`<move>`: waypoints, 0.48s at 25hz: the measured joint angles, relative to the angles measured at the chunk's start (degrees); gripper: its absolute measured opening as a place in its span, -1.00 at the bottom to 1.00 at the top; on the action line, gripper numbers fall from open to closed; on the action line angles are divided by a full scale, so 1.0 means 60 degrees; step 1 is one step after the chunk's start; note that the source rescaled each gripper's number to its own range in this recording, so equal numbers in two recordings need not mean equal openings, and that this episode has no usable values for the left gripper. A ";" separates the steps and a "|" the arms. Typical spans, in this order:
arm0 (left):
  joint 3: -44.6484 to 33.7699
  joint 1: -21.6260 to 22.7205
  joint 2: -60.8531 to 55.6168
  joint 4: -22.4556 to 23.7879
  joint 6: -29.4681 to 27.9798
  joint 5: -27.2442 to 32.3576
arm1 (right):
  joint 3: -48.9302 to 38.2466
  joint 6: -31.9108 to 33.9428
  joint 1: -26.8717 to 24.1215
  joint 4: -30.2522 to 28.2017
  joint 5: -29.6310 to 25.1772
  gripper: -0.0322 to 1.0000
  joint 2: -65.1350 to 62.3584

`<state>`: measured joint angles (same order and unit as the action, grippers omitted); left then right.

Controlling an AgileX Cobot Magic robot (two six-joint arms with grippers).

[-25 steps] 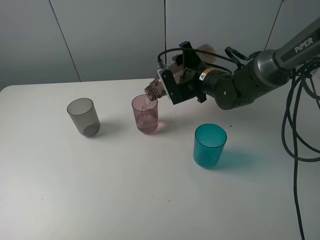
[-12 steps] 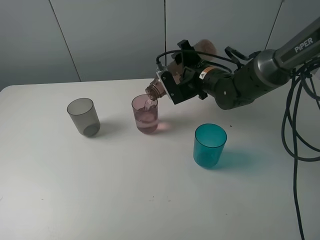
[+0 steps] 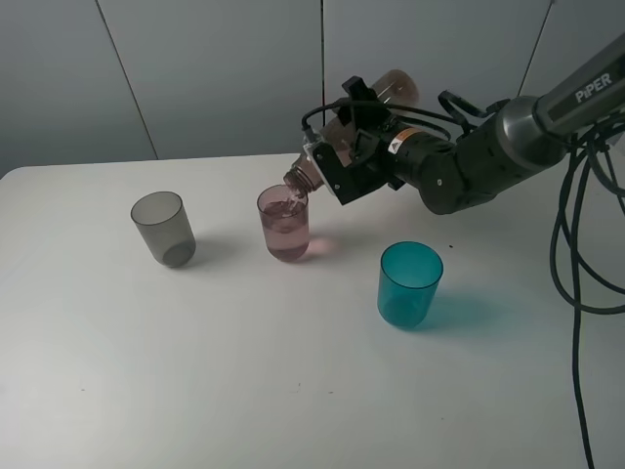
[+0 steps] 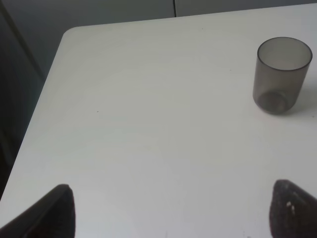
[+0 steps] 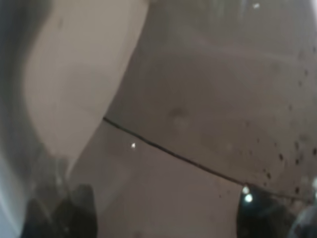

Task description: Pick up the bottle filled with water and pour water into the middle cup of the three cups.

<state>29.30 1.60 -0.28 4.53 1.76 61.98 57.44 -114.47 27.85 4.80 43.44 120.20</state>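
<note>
Toward the far edge of the counter, mid-width: pink cup, upright, with water in it; level looks past halfway. Above it the bottle is tipped neck-down, its mouth just over the cup's rim and its base raised toward the back wall. The right gripper is clamped round the bottle's body. The left gripper is spread wide with nothing between its tips, over the left part of the counter near the grey cup. The teal cup stands apart, nearer the front edge.

Step in hand: pouring. Judged best done with the mouth centred over the rim, a slow tilt for a thin stream, and the bottle righted before the level nears the brim. The neck should not nudge the cup.

Writing: "PiPER" on the right arm. Small label on the wrist, too small to read.
</note>
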 joint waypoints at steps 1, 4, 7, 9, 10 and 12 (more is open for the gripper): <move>0.0000 0.0000 0.0000 0.0000 0.0000 0.0000 | 0.0000 -0.0055 0.0000 -0.0019 0.0000 -0.94 0.0000; 0.0000 0.0000 0.0000 0.0000 0.0000 0.0000 | 0.0000 -0.0198 0.0000 -0.0176 0.0059 -0.94 0.0000; 0.0000 0.0000 0.0000 0.0000 0.0000 0.0000 | 0.0037 -0.0388 0.0000 -0.0238 0.0129 -0.94 0.0000; 0.0000 0.0000 0.0000 0.0000 0.0000 0.0000 | 0.0095 -0.0559 0.0000 -0.0327 0.0129 -0.94 0.0000; 0.0000 0.0000 0.0000 0.0000 0.0000 0.0000 | 0.0137 -0.0608 0.0000 -0.0376 0.0129 -0.94 0.0000; 0.0000 0.0000 0.0000 0.0000 0.0000 0.0000 | 0.0247 -0.0670 0.0000 -0.0453 0.0129 -0.94 0.0000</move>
<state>29.30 1.60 -0.28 4.53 1.76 61.98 58.92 -118.49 27.85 2.08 44.22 120.20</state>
